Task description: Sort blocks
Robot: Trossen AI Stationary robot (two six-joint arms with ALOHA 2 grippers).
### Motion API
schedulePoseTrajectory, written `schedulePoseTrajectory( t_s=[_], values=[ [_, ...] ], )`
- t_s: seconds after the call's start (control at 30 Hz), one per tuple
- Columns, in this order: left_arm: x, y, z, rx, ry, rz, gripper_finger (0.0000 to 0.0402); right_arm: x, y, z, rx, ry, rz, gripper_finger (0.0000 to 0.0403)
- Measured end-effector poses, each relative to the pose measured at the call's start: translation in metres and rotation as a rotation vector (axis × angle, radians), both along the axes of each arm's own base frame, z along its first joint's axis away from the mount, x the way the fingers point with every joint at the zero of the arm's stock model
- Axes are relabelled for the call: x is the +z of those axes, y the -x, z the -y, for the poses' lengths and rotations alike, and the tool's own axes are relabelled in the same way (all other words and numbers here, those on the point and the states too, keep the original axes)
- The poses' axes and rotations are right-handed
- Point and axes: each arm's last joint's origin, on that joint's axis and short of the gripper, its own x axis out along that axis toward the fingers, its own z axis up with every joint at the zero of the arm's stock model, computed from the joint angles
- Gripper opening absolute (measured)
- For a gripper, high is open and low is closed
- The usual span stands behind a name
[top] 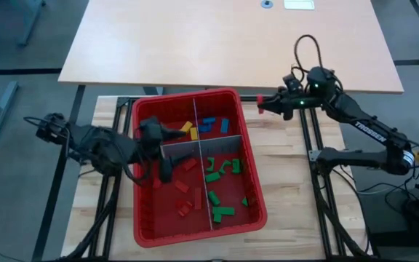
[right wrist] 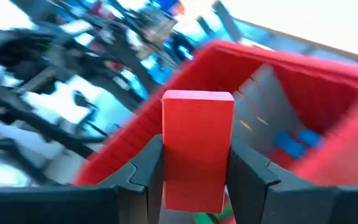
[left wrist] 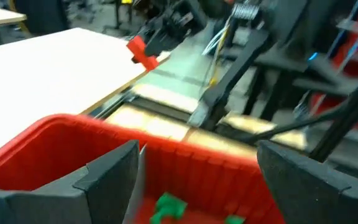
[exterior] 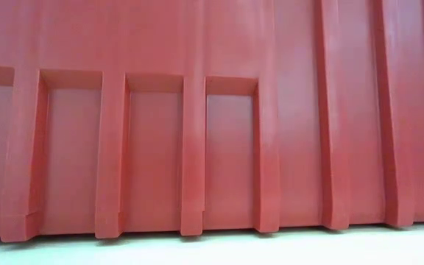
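Red block (right wrist: 197, 149) sits clamped in my right end effector (top: 262, 102), just outside the bin (top: 247, 137) rim. I'd carry it over the red pile (top: 184, 188) before releasing. Left end effector (top: 164, 171) hangs spread inside the bin.

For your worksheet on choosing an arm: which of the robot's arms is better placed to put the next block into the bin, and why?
The right arm. Its hand is shut on a red block just outside the red bin's far right corner. The left hand hangs open and empty over the bin.
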Motion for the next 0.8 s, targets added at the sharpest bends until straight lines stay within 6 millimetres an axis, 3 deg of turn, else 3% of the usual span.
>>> schedulePoseTrajectory(
  t_s=[0.3,0.8],
  values=[
    [0.015,-0.013,-0.018,-0.139,0.101,0.160,0.0312,0.019,-0.030,-0.026,0.091,0.039,0.194,0.0115],
    [-0.009,-0.032,-0.045,-0.179,0.188,0.169,0.0312,0.004,-0.094,-0.060,0.196,0.031,0.260,0.0115]
  ],
)
